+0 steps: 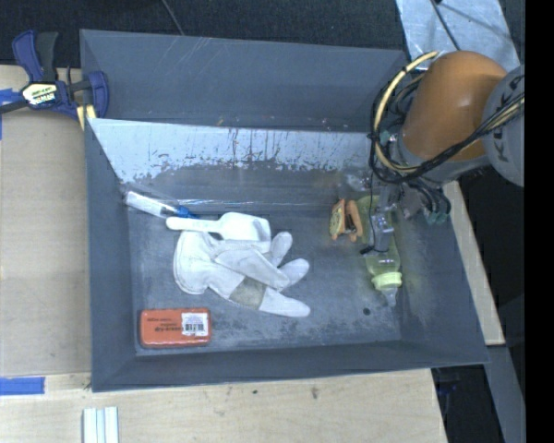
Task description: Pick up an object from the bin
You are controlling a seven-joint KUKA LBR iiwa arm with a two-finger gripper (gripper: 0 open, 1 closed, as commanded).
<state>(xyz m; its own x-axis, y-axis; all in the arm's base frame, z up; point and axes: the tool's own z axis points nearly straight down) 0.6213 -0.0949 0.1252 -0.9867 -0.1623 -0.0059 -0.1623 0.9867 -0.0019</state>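
Small pale yellow-green plastic piece (386,277): lies on the floor of the grey metal bin (258,90), close to its right wall, immediately front-side of the gripper (382,244). Whether the gripper is apart or together: cannot tell. Brown-and-orange item (343,220) is just beside the gripper.

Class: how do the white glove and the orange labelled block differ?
The white glove is pale and crumpled; the orange block is a neat labelled rectangle. The glove is larger and sits centrally; the block lies lower left. Both rest on the bin floor.
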